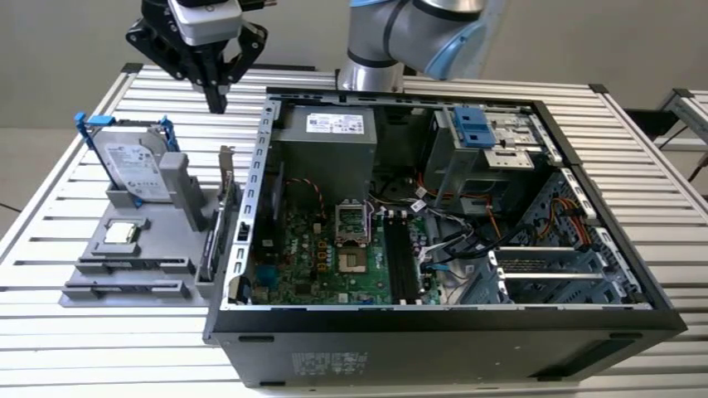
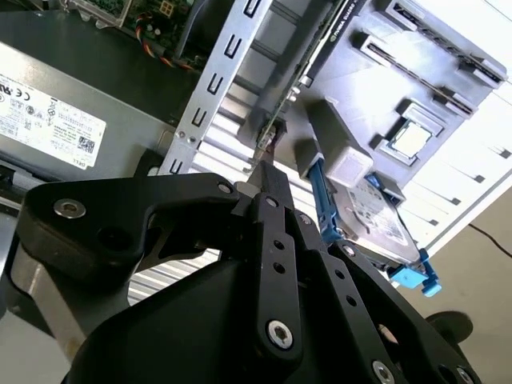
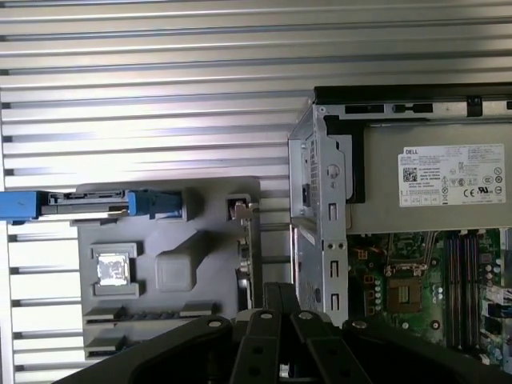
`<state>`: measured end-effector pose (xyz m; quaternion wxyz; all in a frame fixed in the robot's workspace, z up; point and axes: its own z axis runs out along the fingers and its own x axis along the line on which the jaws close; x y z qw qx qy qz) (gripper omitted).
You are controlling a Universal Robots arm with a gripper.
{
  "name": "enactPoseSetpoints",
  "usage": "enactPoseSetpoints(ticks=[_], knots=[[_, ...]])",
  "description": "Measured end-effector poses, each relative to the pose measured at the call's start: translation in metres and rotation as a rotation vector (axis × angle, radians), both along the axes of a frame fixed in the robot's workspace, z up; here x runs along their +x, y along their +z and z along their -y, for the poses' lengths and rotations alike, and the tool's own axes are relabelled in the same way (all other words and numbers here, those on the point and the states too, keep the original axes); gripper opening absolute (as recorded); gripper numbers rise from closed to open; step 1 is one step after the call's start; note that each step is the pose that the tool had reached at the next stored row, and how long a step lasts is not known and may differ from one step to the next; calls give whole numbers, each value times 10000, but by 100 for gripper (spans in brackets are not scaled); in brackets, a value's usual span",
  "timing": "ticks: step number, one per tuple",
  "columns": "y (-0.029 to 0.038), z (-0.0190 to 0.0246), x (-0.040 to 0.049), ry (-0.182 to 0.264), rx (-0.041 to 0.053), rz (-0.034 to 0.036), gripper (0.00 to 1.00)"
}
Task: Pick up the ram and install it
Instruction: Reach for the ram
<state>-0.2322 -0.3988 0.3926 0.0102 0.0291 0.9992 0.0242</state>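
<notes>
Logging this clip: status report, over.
Gripper shut, empty, over gap between fixture and case. Ram apparently in fixture's end slot, untouched. Hard drive upright on fixture.

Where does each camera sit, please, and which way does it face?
Exterior view: off the arm, high up, looking down at the table with case, holder and drive; the arm and gripper show.
First wrist view: on the wrist, facing straight down past the gripper onto holder and case corner.
Second wrist view: on the wrist, slanting along the gripper toward the holder.
Shared: both wrist views show gripper, drive and processor.
</notes>
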Motion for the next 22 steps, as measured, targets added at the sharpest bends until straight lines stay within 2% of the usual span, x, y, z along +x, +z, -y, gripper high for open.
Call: enactPoseSetpoints(ticks=[22], knots=[[0,0,-209,24,-1,-1,0]])
